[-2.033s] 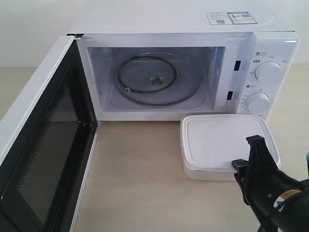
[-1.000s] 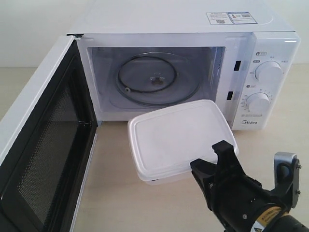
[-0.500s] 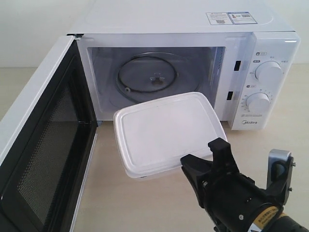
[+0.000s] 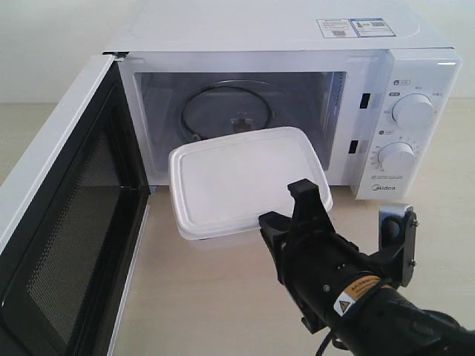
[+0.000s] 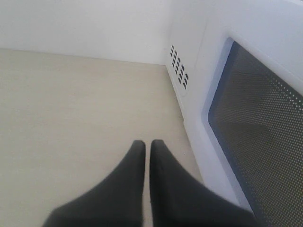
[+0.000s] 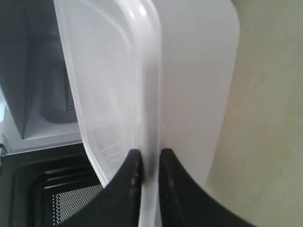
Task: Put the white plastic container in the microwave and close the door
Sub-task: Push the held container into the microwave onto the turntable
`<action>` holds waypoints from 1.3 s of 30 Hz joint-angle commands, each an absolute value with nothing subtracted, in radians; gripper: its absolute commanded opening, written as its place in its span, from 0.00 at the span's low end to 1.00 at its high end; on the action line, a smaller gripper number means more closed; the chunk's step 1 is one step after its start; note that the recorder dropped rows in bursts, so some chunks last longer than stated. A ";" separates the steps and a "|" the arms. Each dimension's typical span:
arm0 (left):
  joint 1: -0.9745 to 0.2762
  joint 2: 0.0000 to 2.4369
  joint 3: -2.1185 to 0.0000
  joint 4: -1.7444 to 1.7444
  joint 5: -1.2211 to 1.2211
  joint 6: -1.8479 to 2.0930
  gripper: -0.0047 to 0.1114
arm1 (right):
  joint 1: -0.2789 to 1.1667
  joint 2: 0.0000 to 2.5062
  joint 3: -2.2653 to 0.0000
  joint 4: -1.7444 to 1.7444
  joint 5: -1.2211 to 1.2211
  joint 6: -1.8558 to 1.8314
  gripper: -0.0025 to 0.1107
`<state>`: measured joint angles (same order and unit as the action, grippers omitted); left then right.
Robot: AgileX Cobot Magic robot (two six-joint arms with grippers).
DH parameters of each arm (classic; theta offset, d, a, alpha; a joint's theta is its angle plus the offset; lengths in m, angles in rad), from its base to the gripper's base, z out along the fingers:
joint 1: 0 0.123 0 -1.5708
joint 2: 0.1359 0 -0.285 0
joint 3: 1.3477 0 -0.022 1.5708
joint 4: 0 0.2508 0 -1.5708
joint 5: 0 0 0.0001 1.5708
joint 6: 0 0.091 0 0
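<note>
Exterior cam: near front, raised, facing microwave (image 4: 282, 33) cavity head-on, close. Left wrist cam: low, left of the open door (image 5: 255, 123), facing its outer face. Right wrist cam: tight on white plastic container (image 6: 189, 71), cavity beyond; both shared with exterior.

Roll call at the microwave: four singles, four pairs!

One microwave (image 4: 282, 33), one door (image 4: 52, 170) out at nine o'clock, one white plastic container (image 4: 237, 178) dead centre, one glass turntable (image 4: 223, 111) just toward twelve from it. Now the pairs: upper dial (image 4: 413, 110) and lower dial (image 4: 395, 157) at three o'clock, two stickers (image 4: 335, 28) at one o'clock, two dark slots (image 4: 365, 100) left of the dials. Two grippers: right gripper (image 4: 289, 204) at five o'clock, left gripper (image 5: 147, 144) only on its wrist camera.
</note>
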<state>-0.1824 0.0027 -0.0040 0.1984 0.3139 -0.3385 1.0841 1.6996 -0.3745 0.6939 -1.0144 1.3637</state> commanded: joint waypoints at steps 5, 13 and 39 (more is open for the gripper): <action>-0.179 0.000 0.000 0.190 0.314 -0.348 0.08 | 0.983 1.698 -0.437 0.635 -0.948 1.315 0.02; -0.179 0.000 0.000 0.190 0.314 -0.348 0.08 | 0.876 1.698 -0.532 0.579 -0.837 1.246 0.02; -0.179 0.000 0.000 0.190 0.314 -0.348 0.08 | 0.746 1.859 -0.820 0.524 -0.721 1.267 0.02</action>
<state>-0.1824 0.0027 -0.0040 0.1984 0.3139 -0.3385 0.7751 1.8593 -0.8047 0.5435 -0.6936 1.2671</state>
